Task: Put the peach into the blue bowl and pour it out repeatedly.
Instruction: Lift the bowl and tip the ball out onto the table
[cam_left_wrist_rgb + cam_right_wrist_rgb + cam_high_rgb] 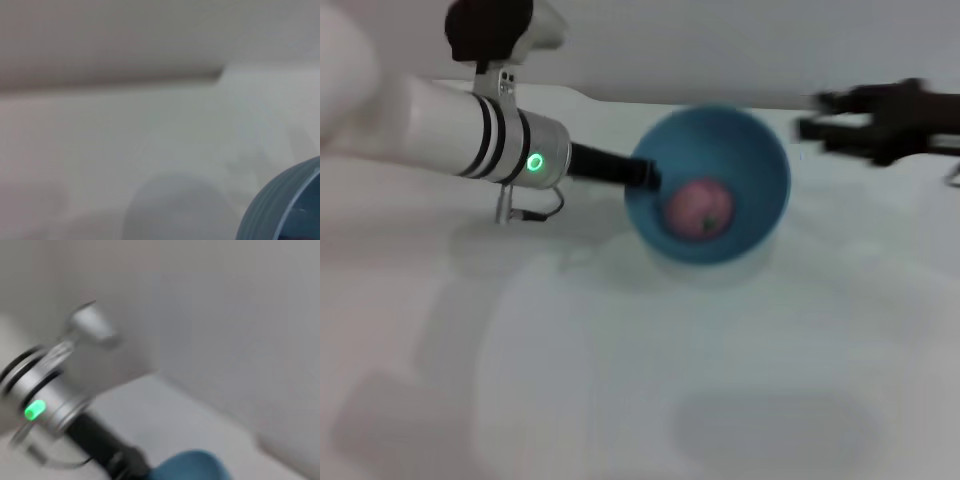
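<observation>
White table [620, 400] fills most of the head view; pale wall behind it. Nothing gives the surface any marking besides soft shadows.

Left arm [440, 135]: white and silver, green indicator ring lit, reaching in from the left. Its black left gripper [642, 176] ends at the near-left rim of the blue bowl [740, 160] and has the rim pinched between its fingers, so the claw is closed down to the thickness of the wall. The bowl is held off the table and tipped, its opening turned up toward the camera; a faint shadow lies beneath it. In the left wrist view the ribbed outer wall, rim and part of the inside of the bowl show at one corner.

Right gripper [810, 115]: black, blurred, hanging in the air just beside the bowl's far-right rim, not touching it. Two dark prongs appear apart with nothing between them, so the claw reads as spread and empty.

Peach [699, 208]: pink, with a small green mark, lying inside the bowl against its lower wall.
</observation>
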### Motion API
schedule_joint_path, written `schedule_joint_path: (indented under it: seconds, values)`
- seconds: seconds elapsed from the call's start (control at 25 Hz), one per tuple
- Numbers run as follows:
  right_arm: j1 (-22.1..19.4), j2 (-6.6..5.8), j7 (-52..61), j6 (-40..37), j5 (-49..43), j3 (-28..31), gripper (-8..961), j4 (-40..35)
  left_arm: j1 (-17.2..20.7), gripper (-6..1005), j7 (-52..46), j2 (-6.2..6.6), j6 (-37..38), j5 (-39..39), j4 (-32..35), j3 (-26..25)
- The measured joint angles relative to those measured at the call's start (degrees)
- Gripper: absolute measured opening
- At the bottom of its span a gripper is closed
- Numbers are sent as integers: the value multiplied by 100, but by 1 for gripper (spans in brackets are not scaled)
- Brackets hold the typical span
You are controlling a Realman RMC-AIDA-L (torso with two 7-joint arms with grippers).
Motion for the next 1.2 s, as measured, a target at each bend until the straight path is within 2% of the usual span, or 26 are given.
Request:
schedule_joint_path:
  seconds: [0.04,0.08,0.12,0.16,0.2,0.24,0.4,0.56,0.68,0.88,0.92,0.96,1.04,1.08,1.12,1.2]
  values:
    - [-112,-8,-3,23,81,255,461,71,0,-2,0,0,0,0,0,0]
    - [-212,-18,-5,35,122,563,461,178,268,-2,707,4,-820,-892,-40,339]
    - [-305,-27,-7,42,149,850,461,280,354,-2,931,4,-1070,-1141,-43,474]
    - [-486,-44,-12,50,161,1415,461,497,418,-2,1109,3,-1274,-1348,-43,592]
    - [-486,-44,-12,50,161,1415,461,497,517,-2,1378,1,-1619,-1652,-44,825]
    - [-581,-51,-25,51,161,1685,461,592,599,-2,1604,1,-1965,-1938,-45,1066]
    - [-898,-54,-264,53,167,2598,461,893,750,-1,2026,-7,-3214,-2410,-48,1960]
    - [-1089,-61,-421,80,175,3310,460,1155,834,-1,2071,-12,-4969,-2409,-39,3350]
    - [-1177,-66,-460,92,176,3556,460,1247,898,-1,2092,-22,-6173,-2298,65,4324]
    - [-1227,-66,-463,98,178,3616,459,1391,1006,-1,2138,-30,-7902,-1783,132,5462]
    - [-1221,-66,-464,100,178,3618,459,1410,1060,-2,2155,-38,-8563,-1515,76,5861]
    - [-1221,-66,-464,100,178,3618,459,1410,1060,-2,2155,-38,-8563,-1515,76,5861]
    - [-1196,-66,-464,103,178,3621,459,1448,1102,-2,2329,-48,-9194,-1269,-29,6230]
    - [-1173,-66,-465,103,178,3624,459,1480,1131,-2,2783,-52,-9646,-1143,-140,6551]
    - [-1173,-66,-465,103,178,3624,459,1480,1131,-2,2783,-52,-9646,-1143,-140,6551]
    - [-1150,-66,-466,103,178,3627,459,1518,1151,-1,3401,-53,-9817,-1129,-168,6709]
